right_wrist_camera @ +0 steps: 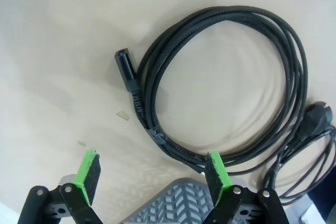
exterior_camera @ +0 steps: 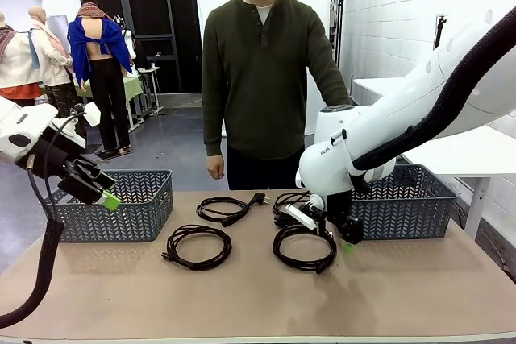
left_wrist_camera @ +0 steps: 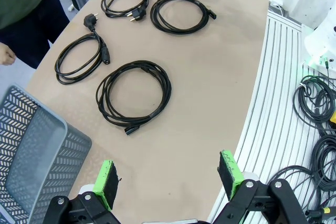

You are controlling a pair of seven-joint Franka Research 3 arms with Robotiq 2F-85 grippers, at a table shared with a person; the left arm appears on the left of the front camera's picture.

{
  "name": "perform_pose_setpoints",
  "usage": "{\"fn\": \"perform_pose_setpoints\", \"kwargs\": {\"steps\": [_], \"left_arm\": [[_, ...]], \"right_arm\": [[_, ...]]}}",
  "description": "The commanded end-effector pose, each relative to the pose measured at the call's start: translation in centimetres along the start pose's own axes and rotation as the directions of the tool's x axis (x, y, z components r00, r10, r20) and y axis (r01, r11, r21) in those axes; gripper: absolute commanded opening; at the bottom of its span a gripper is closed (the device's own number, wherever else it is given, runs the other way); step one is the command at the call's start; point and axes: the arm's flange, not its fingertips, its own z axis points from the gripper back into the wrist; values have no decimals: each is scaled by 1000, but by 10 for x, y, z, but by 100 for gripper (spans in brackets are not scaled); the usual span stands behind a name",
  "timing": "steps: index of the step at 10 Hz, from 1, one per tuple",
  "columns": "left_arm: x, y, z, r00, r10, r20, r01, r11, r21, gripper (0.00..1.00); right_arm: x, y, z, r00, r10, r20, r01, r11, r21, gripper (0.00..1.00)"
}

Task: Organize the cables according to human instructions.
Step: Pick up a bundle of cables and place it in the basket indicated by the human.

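Four black power cords lie coiled on the brown surface, and from the cluster's middle they sit at about 10, 8, 1 and 4 o'clock. A grey basket stands at either end, and the person is at the far edge. The right jaws are spread wide and low over the 4 o'clock cord, gripping nothing, with one green pad just at the coil's near arc. The left jaws also hang open and empty above the left end, near the left basket. By the look of them the cords are light and limp. The loose loops would likely splay or slip apart if only one strand were pinched. The sheath looks matte and finely textured, so the pads should bite well. A sound hold would be across the whole bundle beside the small band that binds the strands, at roughly 7 o'clock on the coil in the right wrist view. The rigid moulded connector at 9 o'clock would dangle and swing if the cord were lifted. No brand, label or print can be read on any cord. A small mark on the right arm's white housing is too small to make out.
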Motion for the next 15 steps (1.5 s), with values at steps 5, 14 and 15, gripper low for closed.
{"fn": "perform_pose_setpoints", "kwargs": {"steps": [5,14,15], "left_arm": [[-1,3,0,1000,-10,12,10,1000,-16,100],[-1,3,0,1000,-10,12,10,1000,-16,100],[-1,3,0,1000,-10,12,10,1000,-16,100]], "right_arm": [[-5,-4,-28,990,137,17,-136,989,-59,100],[-7,-10,-44,985,168,42,-167,986,-22,73],[-7,-9,-44,985,164,42,-164,986,-19,53]]}}
